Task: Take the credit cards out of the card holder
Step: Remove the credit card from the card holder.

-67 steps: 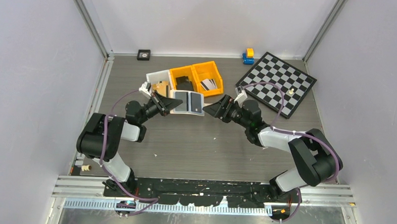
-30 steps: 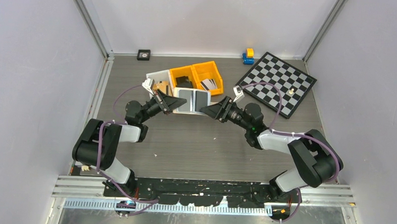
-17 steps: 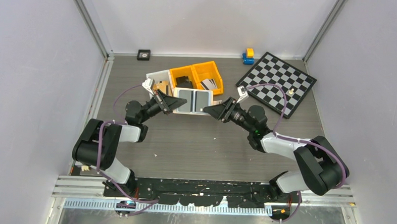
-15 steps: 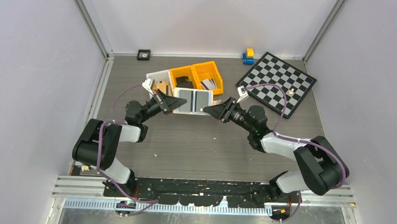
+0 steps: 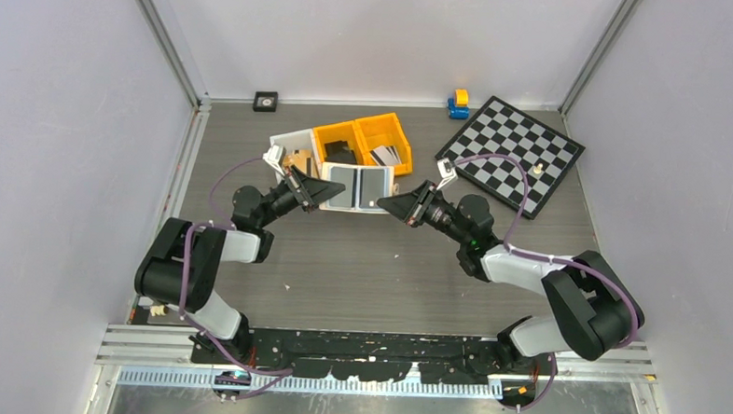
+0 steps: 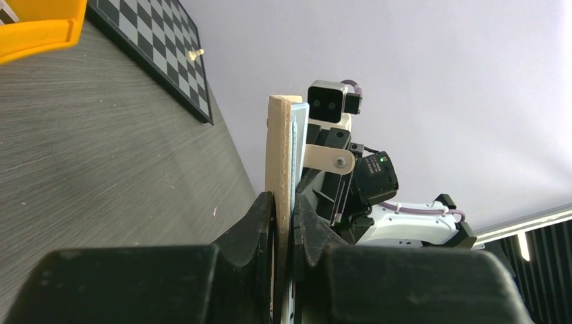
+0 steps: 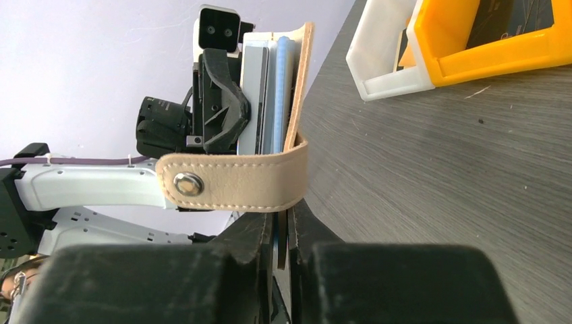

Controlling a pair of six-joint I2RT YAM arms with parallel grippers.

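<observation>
Above the grey surface, my left fingers clamp the open card holder; my right fingers seem closed on its other flap.

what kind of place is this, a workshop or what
Probably a robot test cell: plain white walls on aluminium framing enclose a tabletop, with props like a chessboard and orange bins.

One card holder upper centre, two striped cards showing in it. Two orange bins, one white bin. One chessboard upper right, one piece on it.
</observation>
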